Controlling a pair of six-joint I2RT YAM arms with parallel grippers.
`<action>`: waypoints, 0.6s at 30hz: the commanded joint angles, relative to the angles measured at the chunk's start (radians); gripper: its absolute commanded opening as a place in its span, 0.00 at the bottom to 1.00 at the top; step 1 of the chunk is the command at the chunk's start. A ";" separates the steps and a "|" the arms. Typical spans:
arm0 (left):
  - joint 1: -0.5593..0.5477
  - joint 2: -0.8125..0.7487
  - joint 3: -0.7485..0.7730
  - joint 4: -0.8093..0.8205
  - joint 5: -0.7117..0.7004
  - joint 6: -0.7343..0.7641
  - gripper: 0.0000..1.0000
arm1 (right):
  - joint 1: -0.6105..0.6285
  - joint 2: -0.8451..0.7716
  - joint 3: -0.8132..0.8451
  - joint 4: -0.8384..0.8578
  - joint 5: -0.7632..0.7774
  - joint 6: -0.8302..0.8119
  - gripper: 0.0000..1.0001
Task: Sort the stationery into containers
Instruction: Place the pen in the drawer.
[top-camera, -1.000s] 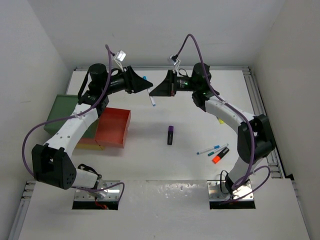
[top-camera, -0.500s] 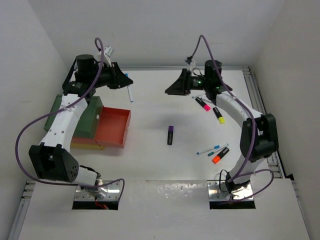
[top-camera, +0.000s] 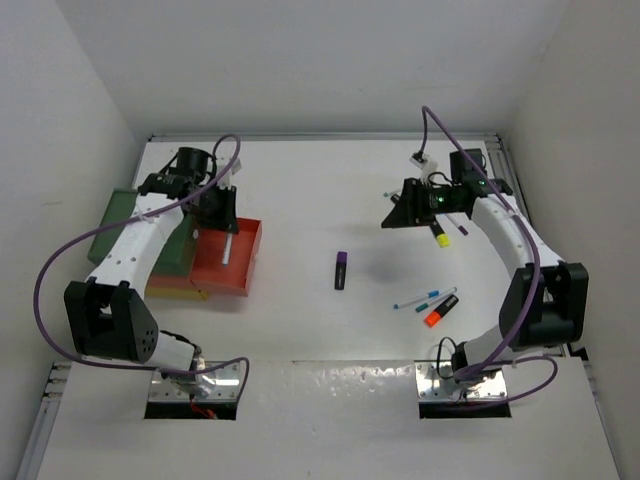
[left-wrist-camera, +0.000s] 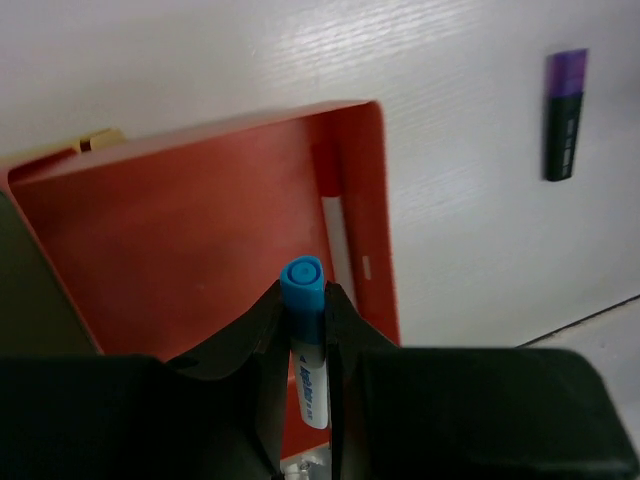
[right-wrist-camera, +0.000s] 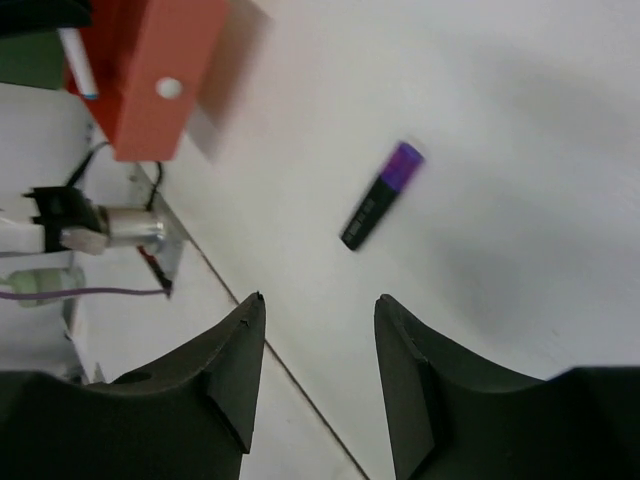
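My left gripper (top-camera: 226, 230) hangs over the red-orange tray (top-camera: 245, 268), shut on a white pen with a blue cap (top-camera: 228, 250). In the left wrist view the pen (left-wrist-camera: 303, 300) points cap-up between the fingers of that gripper (left-wrist-camera: 303, 312), above the tray floor (left-wrist-camera: 180, 240). My right gripper (top-camera: 392, 219) is open and empty over the table's right half; its wrist view shows the gripper (right-wrist-camera: 318, 305) well above a purple highlighter (right-wrist-camera: 382, 195). That highlighter (top-camera: 341, 270) lies mid-table. A yellow highlighter (top-camera: 440, 236), two thin blue-capped pens (top-camera: 425, 298) and an orange highlighter (top-camera: 440, 312) lie at right.
A dark green tray (top-camera: 122, 222) sits left of the red-orange one, and a yellow tray (top-camera: 175, 291) peeks out beneath them. The left arm's purple cable loops out over the left edge. A metal rail (top-camera: 520, 215) borders the table's right side.
The pen, held between both grippers at the back centre, went to the left gripper, which carried it over the red-orange tray. The right gripper opened and drew back to the right.
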 joint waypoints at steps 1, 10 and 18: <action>-0.010 -0.028 -0.026 -0.002 -0.098 -0.007 0.00 | -0.046 -0.051 -0.035 -0.113 0.093 -0.159 0.47; -0.009 -0.011 -0.068 0.032 -0.106 -0.013 0.25 | -0.063 -0.108 -0.064 -0.287 0.306 -0.443 0.58; -0.010 -0.013 -0.017 0.021 -0.068 0.002 0.37 | -0.025 -0.163 -0.158 -0.400 0.365 -0.860 0.54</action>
